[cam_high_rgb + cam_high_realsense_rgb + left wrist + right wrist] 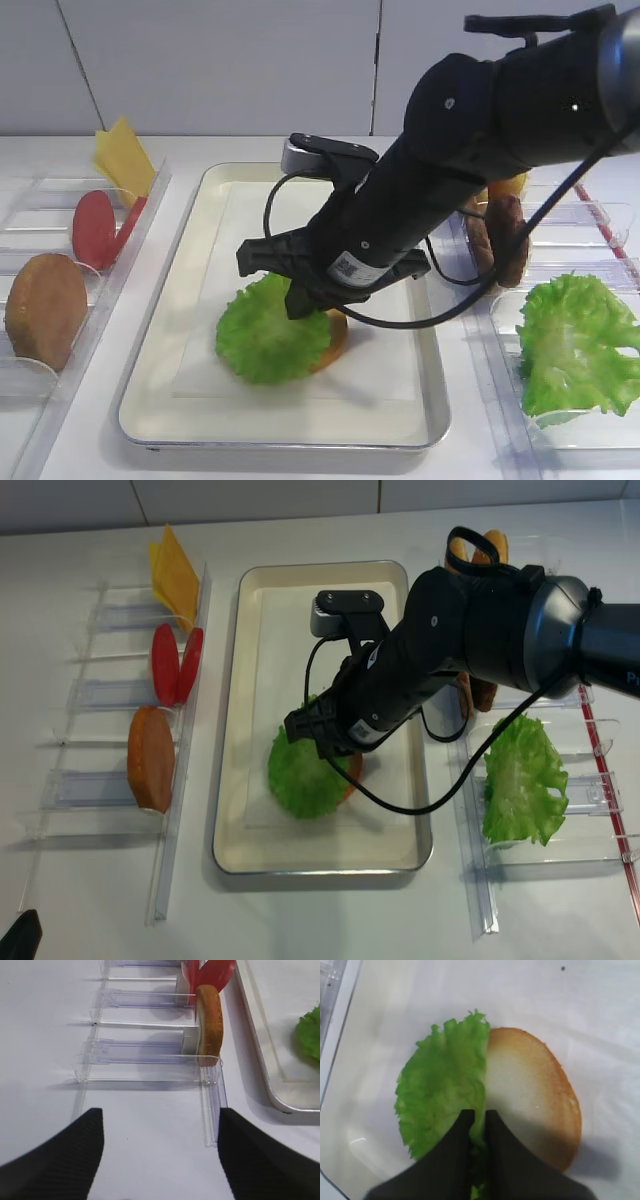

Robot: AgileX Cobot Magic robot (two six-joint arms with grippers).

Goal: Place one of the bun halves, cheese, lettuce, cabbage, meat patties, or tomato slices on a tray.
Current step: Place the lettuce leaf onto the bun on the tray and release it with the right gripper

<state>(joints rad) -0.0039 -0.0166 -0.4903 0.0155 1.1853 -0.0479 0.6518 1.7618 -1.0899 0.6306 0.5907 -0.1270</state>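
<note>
My right gripper [479, 1115] is shut on the edge of the ruffled green lettuce [440, 1090], pinched between both black fingers. The leaf hangs low over the cream tray [180, 290] and covers the left part of a bun half [535, 1095] that lies pale face up on the liner. From above, the lettuce [300, 770] sits in the tray's near half under the right arm. My left gripper [160, 1135] stands open over bare table, nothing between its fingers, just short of the left holders.
Clear holders on the left carry cheese [175, 575], tomato slices [172, 663] and a bun half [150, 757]. Holders on the right carry meat patties [500, 240] and a larger green leaf [520, 780]. The right arm spans the tray's far right part.
</note>
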